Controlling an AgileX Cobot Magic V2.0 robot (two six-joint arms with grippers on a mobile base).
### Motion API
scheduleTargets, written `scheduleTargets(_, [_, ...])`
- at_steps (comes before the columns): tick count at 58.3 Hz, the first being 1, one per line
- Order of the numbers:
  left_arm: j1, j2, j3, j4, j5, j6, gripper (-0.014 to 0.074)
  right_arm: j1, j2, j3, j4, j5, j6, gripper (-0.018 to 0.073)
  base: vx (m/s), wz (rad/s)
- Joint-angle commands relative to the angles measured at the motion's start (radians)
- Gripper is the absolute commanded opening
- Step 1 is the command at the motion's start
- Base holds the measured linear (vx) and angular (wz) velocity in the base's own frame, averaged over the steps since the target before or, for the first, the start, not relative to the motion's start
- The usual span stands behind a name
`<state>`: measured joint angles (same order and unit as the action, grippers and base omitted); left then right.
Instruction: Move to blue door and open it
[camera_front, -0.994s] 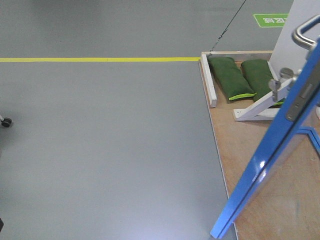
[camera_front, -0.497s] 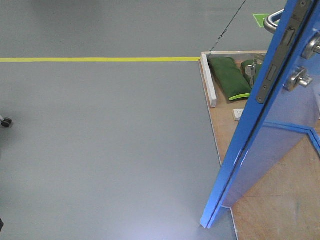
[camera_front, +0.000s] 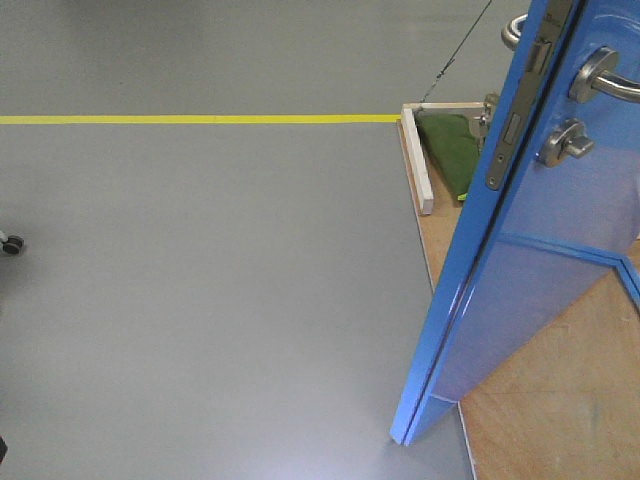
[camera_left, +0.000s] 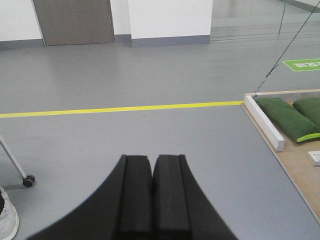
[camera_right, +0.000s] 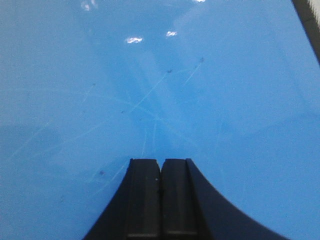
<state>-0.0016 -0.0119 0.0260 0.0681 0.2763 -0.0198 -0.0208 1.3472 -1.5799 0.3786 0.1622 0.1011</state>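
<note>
The blue door (camera_front: 540, 290) stands swung out at the right of the front view, its edge with the metal latch plate (camera_front: 515, 125) facing me. On its face sit a silver lever handle (camera_front: 603, 75) and a round thumb-turn lock (camera_front: 563, 143). The scratched blue door (camera_right: 150, 85) fills the right wrist view, and my right gripper (camera_right: 160, 162) is shut and empty, its tips close to the panel. My left gripper (camera_left: 152, 159) is shut and empty above the grey floor, away from the door. Neither gripper shows in the front view.
A wooden platform (camera_front: 560, 400) with a white border beam (camera_front: 415, 160) carries the door; green sandbags (camera_left: 285, 117) lie on it. A yellow floor line (camera_front: 200, 119) crosses the grey floor. A caster wheel (camera_front: 12, 243) sits at the far left.
The door has swung leftward across the front view; its bottom corner moved left and its face with handle and lock now shows. The white braces and most of the sandbags are now hidden.
</note>
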Motion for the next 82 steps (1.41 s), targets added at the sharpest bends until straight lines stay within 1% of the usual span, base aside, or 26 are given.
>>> scheduleTargets(1, [-0.007, -0.012, -0.026, -0.002, -0.084, -0.007, 0.0073, 0.054, -0.011, -0.021, 0.025, 0.007, -0.006, 0.0012, 0.0, 0.0])
scheduleTargets(6, [-0.007, -0.012, -0.026, -0.002, -0.084, -0.007, 0.0073, 0.089, -0.007, -0.021, 0.025, 0.01, -0.01, 0.0012, 0.0, 0.0])
scheduleTargets(14, [-0.007, -0.012, -0.026, -0.002, -0.084, -0.007, 0.0073, 0.114, 0.0, -0.021, 0.025, 0.011, -0.01, 0.0012, 0.0, 0.0])
scheduleTargets(82, [-0.007, -0.012, -0.026, -0.002, -0.084, -0.007, 0.0073, 0.109, 0.011, -0.021, 0.025, 0.011, -0.01, 0.0012, 0.0, 0.0])
